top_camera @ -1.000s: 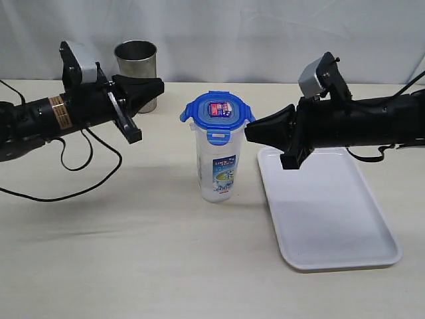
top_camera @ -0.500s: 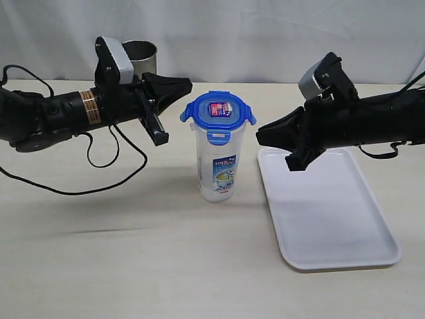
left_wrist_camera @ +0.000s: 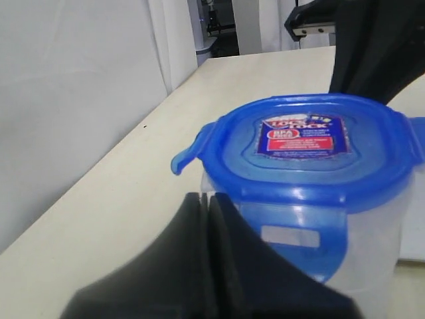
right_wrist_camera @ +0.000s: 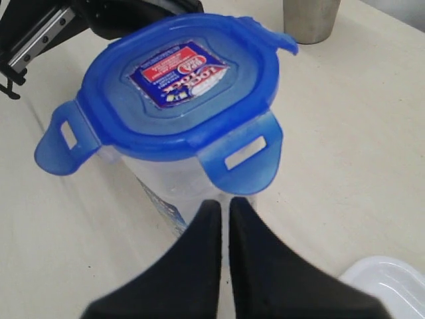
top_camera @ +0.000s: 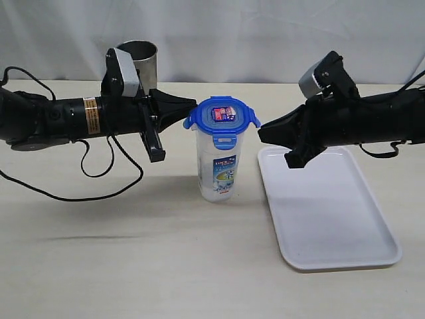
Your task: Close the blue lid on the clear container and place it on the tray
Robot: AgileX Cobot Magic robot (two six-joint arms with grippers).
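While my left claw [top_camera: 191, 106] and right claw [top_camera: 261, 133], both pinched shut, flank it, the lid [top_camera: 222, 114] sits on the container [top_camera: 218, 169]; that stands on the table [top_camera: 133, 252], beside the tray [top_camera: 332, 219].

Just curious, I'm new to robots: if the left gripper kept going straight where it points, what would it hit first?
Most likely the blue lid, at its near edge: the shut left gripper points at it, atop the clear container. The gap is hard to judge.
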